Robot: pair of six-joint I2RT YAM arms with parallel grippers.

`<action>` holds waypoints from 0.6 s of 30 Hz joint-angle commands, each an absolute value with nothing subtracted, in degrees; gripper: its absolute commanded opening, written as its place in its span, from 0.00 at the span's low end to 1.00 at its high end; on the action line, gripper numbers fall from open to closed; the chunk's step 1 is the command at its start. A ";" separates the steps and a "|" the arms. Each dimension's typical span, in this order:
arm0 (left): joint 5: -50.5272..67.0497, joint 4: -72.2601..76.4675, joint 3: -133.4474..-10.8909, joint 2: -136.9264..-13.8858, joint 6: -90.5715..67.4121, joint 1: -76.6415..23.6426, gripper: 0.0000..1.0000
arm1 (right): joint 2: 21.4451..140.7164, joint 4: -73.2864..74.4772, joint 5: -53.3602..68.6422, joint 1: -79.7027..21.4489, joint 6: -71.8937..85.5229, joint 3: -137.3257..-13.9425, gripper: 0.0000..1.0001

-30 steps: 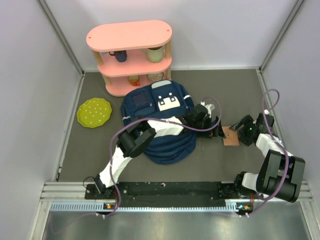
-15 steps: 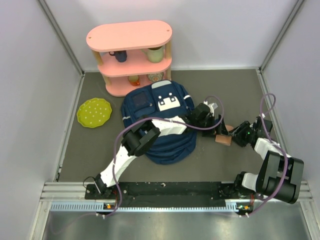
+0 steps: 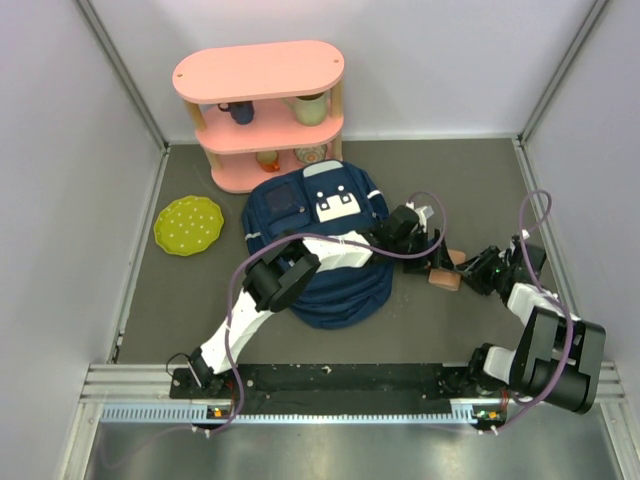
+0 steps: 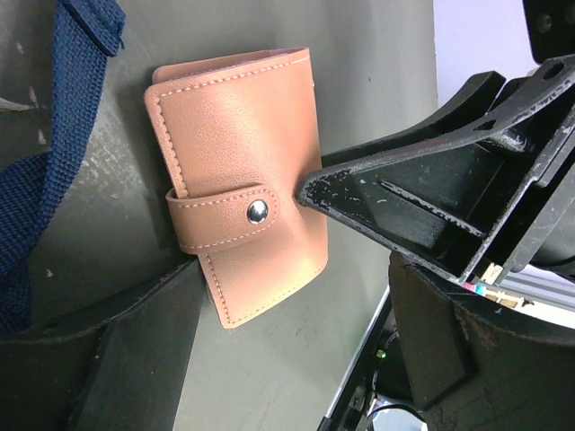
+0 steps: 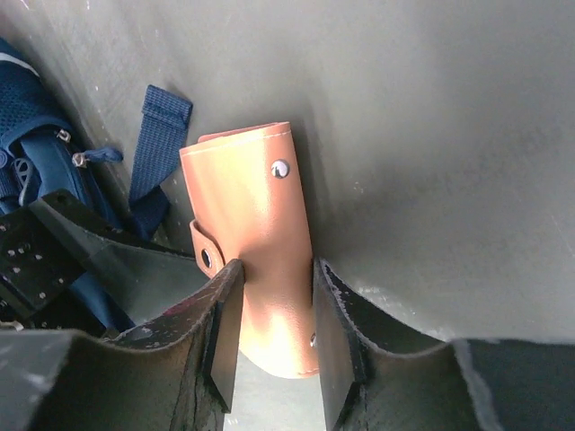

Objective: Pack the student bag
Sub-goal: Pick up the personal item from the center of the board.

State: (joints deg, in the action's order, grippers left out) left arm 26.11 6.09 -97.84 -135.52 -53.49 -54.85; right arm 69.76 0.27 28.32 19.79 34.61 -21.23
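Right end effector [image 5: 274, 269] pinched the wallet [image 5: 256, 206]; left end effector [image 4: 296, 269] was spread. You needed a level lift toward the student bag [image 3: 285, 205].

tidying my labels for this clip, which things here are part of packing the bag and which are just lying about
Job: student bag; brown wallet, likely going in, gripped by right gripper.
Lying about: pink shelf with mugs; green plate.

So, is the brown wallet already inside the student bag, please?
No, the wallet is out on the table beside the student bag, between the jaws of the right gripper.
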 commanded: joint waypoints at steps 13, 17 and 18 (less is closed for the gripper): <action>23.73 1.85 -98.35 -134.91 -50.36 -54.76 0.84 | 65.57 5.71 29.97 19.42 32.70 -22.32 0.00; 22.68 1.41 -97.21 -132.02 -48.61 -54.49 0.84 | 61.80 9.75 25.94 19.42 32.96 -23.82 0.00; 21.81 1.06 -96.86 -130.10 -48.08 -54.41 0.86 | 60.66 10.45 25.32 19.42 33.31 -24.43 0.00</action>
State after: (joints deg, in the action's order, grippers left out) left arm 25.45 4.21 -98.24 -135.24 -52.01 -54.54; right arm 65.41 5.63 27.05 19.75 33.45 -21.43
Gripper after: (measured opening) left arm 0.839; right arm 0.020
